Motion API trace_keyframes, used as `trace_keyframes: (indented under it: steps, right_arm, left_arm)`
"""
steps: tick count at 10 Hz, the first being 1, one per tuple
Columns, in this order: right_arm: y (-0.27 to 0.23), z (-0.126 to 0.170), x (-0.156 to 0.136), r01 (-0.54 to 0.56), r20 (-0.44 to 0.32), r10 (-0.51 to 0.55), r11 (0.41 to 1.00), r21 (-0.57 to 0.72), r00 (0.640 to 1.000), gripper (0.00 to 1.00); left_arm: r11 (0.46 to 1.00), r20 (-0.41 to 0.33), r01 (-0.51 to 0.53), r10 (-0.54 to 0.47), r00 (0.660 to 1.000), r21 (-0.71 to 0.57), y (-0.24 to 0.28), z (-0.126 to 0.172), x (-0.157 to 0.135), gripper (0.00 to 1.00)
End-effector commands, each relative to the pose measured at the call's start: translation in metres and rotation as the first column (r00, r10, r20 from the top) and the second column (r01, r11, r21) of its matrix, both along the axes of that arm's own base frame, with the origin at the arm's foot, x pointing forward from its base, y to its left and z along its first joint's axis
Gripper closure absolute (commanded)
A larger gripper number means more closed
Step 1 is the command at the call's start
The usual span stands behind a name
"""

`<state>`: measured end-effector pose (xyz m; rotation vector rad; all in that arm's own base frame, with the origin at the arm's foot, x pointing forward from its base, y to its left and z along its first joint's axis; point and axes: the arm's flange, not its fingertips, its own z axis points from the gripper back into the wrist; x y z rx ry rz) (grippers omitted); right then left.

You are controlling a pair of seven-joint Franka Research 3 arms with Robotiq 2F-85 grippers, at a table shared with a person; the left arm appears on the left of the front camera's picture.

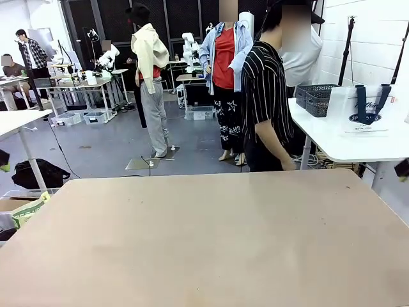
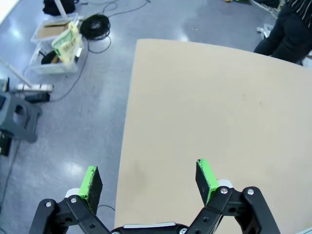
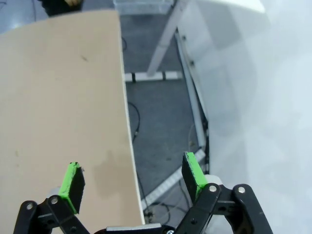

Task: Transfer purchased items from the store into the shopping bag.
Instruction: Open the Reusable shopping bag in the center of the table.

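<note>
While nothing of the task stands on the table [image 1: 211, 236], both tools hang at its two sides, holding nothing. The left gripper [image 2: 147, 179] is spread wide, one green pad [image 2: 90, 181] over the grey floor [image 2: 73, 122] and the other over the tabletop, so it straddles the table's edge. The right gripper [image 3: 132, 176] is just as wide and straddles the opposite edge in the same way. Neither touches anything.

The basket [image 1: 317, 100] and the bag [image 1: 365, 109] stand side by side on a white side table [image 1: 339, 144] at the far right, well apart from both grippers. The person [image 1: 265, 96] stands near that side table, at the far side of the work table. Whether the items lie in the basket I cannot tell – it is too far off and its slotted wall hides the inside.

As I judge it, the task has not begun, and the first risk is reach: basket and bag look beyond either arm, so they would have to be brought over. If the person sets them down near a table edge, a hand or the bag could meet an open finger hanging there. The bag is thin and crinkly – its mouth may sag shut, and an item dropped onto a folded wall would slide off onto the table or floor. Slim, stick-like goods could also roll or twist out of a wide two-finger pinch if gripped off-centre.
</note>
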<state>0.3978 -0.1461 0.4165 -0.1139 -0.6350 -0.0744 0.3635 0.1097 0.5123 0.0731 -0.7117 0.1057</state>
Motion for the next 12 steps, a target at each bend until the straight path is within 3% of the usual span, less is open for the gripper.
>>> trace_keyframes:
  steps: [1,2,3,12]
  right_arm:
    - [0.001,-0.029,-0.026,0.001,0.032,-0.003,0.998,0.063,0.999,0.00]
    - [0.003,-0.032,-0.026,-0.022,0.048,0.018,0.995,0.099,0.999,0.00]
    - [-0.010,-0.012,0.000,0.027,-0.013,-0.027,0.999,0.025,1.000,0.00]
    - [-0.010,-0.012,0.000,0.027,-0.013,-0.027,0.999,0.025,1.000,0.00]
  left_arm:
    - [0.997,0.020,0.014,-0.013,1.000,-0.070,-0.009,-0.098,-0.084,0.00]
    - [0.995,-0.007,-0.001,0.001,1.000,-0.102,-0.009,-0.106,-0.078,0.00]
    - [0.999,-0.009,-0.019,0.019,1.000,-0.037,0.017,-0.008,-0.001,0.00]
    - [0.999,-0.009,-0.019,0.019,1.000,-0.037,0.017,-0.008,-0.001,0.00]
